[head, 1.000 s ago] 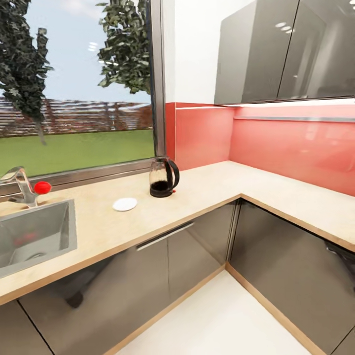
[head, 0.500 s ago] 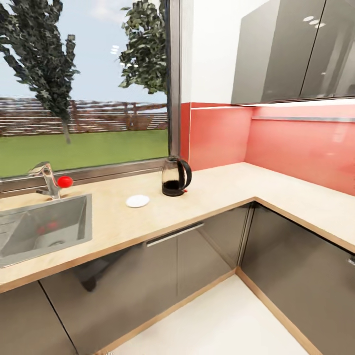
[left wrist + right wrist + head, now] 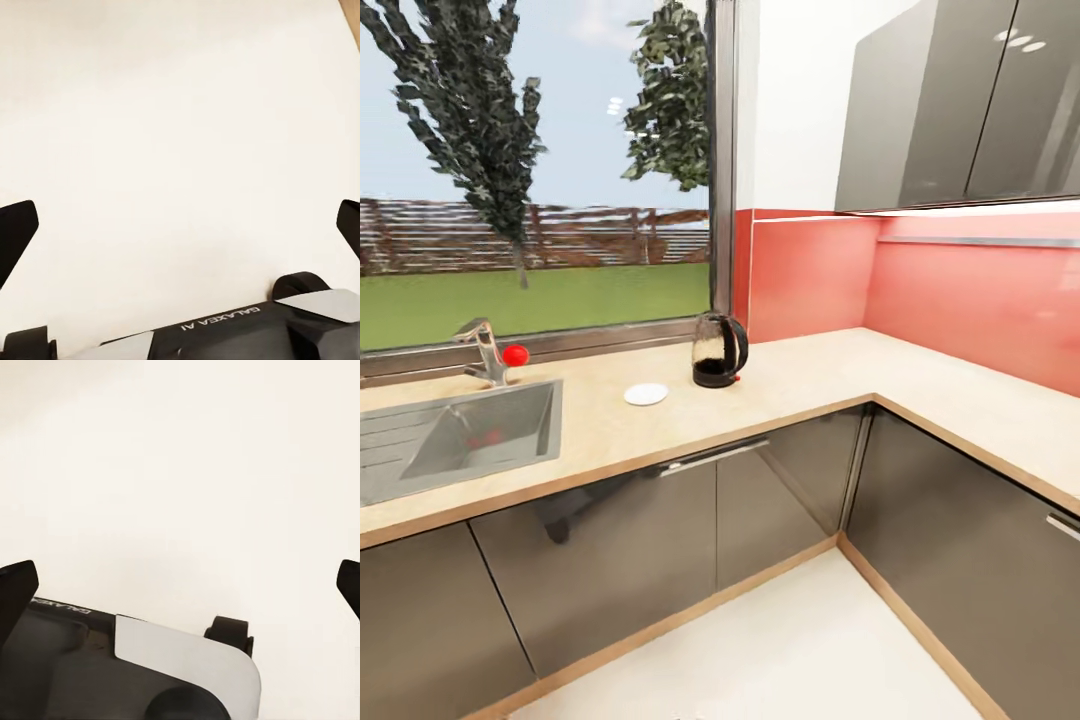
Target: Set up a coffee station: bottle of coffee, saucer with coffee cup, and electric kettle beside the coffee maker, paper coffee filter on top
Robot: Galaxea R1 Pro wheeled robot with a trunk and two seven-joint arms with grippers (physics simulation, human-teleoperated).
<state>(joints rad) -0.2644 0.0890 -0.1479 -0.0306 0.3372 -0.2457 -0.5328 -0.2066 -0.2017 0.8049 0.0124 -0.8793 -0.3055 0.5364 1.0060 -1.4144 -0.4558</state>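
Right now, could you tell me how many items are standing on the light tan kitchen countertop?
2: the rounded dark see-through electric kettle near the window corner, and the small flat white saucer apart from it, toward the steel sink. More may lie beyond the picture's edges.

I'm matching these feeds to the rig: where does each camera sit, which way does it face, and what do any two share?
Head view: on the robot's head, facing the corner kitchen countertop with the electric kettle, saucer and sink.
Left wrist view: on the left arm, looking along the open left gripper at pale floor.
Right wrist view: on the right arm, right gripper open.
Both wrist views share pale floor.
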